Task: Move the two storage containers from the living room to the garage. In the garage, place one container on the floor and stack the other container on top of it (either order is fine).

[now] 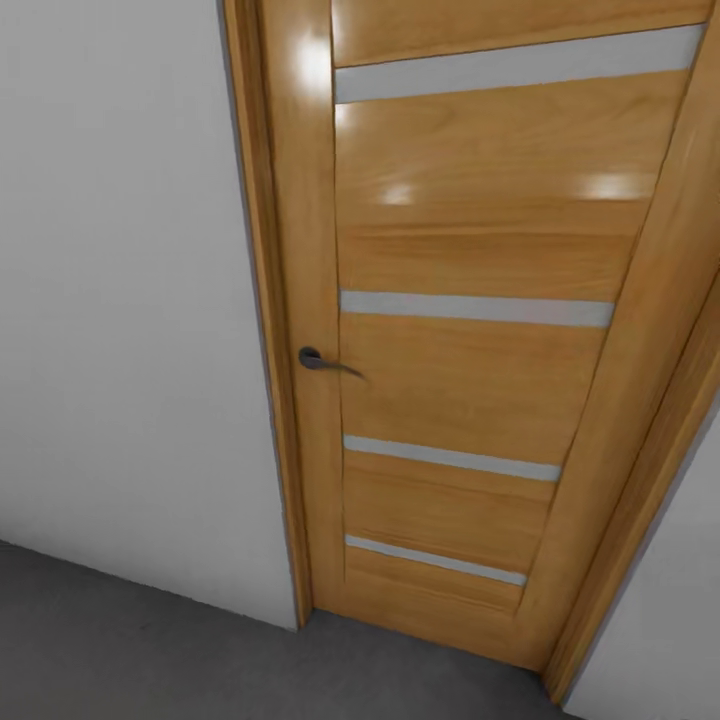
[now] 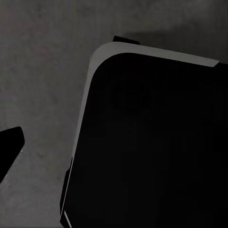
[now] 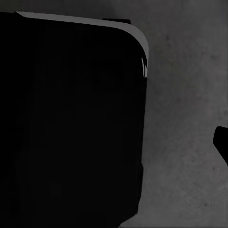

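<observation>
Grey concrete floor (image 1: 120,640) runs beneath a white wall (image 1: 110,300); closed wooden door (image 1: 470,330) with dark lever handle (image 1: 322,361) directly ahead. Robot apparently in transit, facing the door. Wrist cameras look down past its black base (image 2: 152,142) at the floor. Jaw states: cannot tell. Containers nowhere sighted.

Domestic interior, at a room's edge. A varnished wooden door (image 1: 470,330) with four frosted horizontal strips and a dark lever handle (image 1: 322,361) stands closed in a matching frame, set in plain white-grey walls (image 1: 120,300). The floor (image 1: 150,650) is dark grey, mottled concrete, consistent with a garage or utility space.
</observation>
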Available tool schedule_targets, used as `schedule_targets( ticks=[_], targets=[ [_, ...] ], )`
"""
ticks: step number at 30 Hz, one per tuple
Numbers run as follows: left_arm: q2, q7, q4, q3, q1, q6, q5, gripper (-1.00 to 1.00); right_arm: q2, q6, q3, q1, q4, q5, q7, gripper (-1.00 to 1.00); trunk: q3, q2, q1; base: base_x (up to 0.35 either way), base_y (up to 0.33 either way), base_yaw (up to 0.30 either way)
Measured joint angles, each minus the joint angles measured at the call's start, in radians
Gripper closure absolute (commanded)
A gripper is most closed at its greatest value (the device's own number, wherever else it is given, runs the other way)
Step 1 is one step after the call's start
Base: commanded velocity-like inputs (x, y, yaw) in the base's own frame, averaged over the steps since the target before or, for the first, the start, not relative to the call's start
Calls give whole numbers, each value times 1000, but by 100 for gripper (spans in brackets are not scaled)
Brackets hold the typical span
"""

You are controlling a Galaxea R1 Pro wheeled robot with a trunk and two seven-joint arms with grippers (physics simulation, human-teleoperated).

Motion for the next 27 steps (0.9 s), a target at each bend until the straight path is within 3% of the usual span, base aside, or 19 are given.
schedule_targets(
  ticks=[27],
  targets=[
    [-2,0,-1,0,0,0,0,-100,0,0,0,0,0,0,0,-100,0,0,1,24,15,-293]
  ],
)
